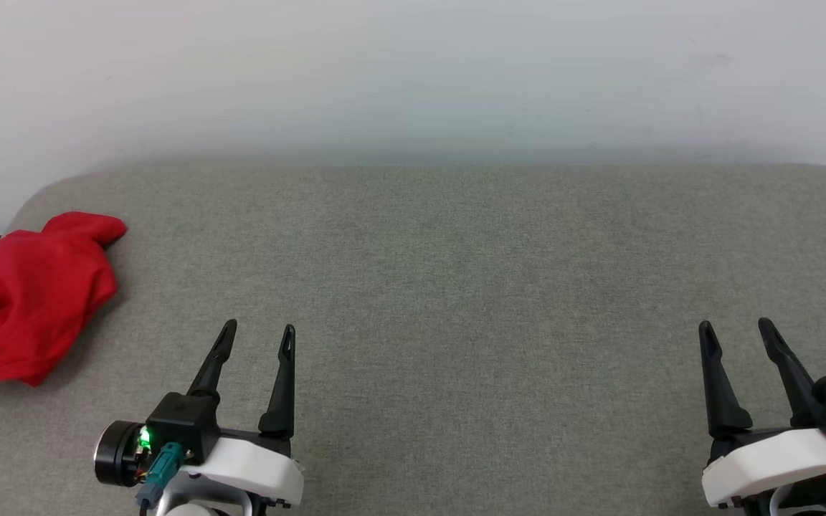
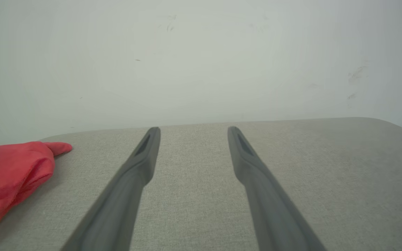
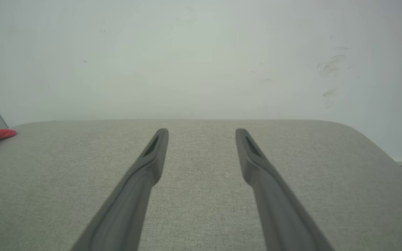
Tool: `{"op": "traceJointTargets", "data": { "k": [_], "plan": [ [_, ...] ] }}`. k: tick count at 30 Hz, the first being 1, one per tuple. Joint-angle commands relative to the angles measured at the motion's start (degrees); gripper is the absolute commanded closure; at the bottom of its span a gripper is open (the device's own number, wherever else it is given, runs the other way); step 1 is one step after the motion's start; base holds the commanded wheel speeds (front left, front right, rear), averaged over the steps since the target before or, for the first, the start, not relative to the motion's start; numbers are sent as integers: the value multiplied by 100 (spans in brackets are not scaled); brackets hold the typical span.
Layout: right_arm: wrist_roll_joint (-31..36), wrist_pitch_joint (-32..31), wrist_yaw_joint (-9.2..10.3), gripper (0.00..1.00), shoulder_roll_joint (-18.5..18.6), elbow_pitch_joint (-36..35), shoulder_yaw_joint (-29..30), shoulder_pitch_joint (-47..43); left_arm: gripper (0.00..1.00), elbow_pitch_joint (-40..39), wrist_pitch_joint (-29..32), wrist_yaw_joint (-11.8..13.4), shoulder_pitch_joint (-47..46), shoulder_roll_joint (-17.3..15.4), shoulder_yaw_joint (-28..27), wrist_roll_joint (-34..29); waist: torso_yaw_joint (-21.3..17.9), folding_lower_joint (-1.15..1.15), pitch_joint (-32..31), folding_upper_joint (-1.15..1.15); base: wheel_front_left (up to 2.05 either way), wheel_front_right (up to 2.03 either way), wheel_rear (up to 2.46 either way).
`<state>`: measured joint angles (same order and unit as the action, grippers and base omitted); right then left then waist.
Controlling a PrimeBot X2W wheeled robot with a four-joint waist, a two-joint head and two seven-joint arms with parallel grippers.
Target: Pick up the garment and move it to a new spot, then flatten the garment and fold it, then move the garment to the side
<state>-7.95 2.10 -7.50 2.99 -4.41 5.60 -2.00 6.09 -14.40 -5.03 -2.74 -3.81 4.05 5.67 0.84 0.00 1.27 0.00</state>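
- The garment (image 1: 26, 301) is seen crumpled in a red heap at the left edge of the grey fabric-covered worktop (image 1: 456, 272), towards its far left corner.
- The left gripper (image 1: 258, 331) is held by the near edge, left of the middle. Its fingers are spread apart and nothing is gripped. The garment lies apart from it.
- The right gripper (image 1: 734, 327) is held by the near right corner, its fingers likewise parted and empty.
- A pale wall (image 1: 413, 72) is seen behind the far edge.

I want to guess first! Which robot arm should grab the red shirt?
Probably the left. The left gripper stands open, much nearer the crumpled garment; the right gripper, also open, sits far on the other side.
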Motion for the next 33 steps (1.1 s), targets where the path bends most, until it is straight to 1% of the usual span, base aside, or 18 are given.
{"op": "traceJointTargets", "data": {
  "k": [1,3,10,25,33],
  "plan": [
    [110,55,2,0,-17,-52,14,-39,0,3,-55,-14,6,-5,-3,-108,10,0,19,0,0,0,0],
    [174,73,2,0,-17,-68,20,-50,0,14,-73,-23,-8,1,-8,-166,28,0,32,0,0,0,0],
    [184,70,2,0,-17,-169,17,-93,0,78,-82,-31,-93,41,-68,-66,367,0,31,0,0,0,0],
    [240,-9,2,0,-16,-286,-137,18,0,115,-82,24,-87,76,-259,-21,1546,0,65,0,0,0,0],
    [317,11,3,0,-16,-285,-322,102,0,106,-82,21,-92,84,-380,10,2069,0,84,0,0,0,0]
  ]
}}
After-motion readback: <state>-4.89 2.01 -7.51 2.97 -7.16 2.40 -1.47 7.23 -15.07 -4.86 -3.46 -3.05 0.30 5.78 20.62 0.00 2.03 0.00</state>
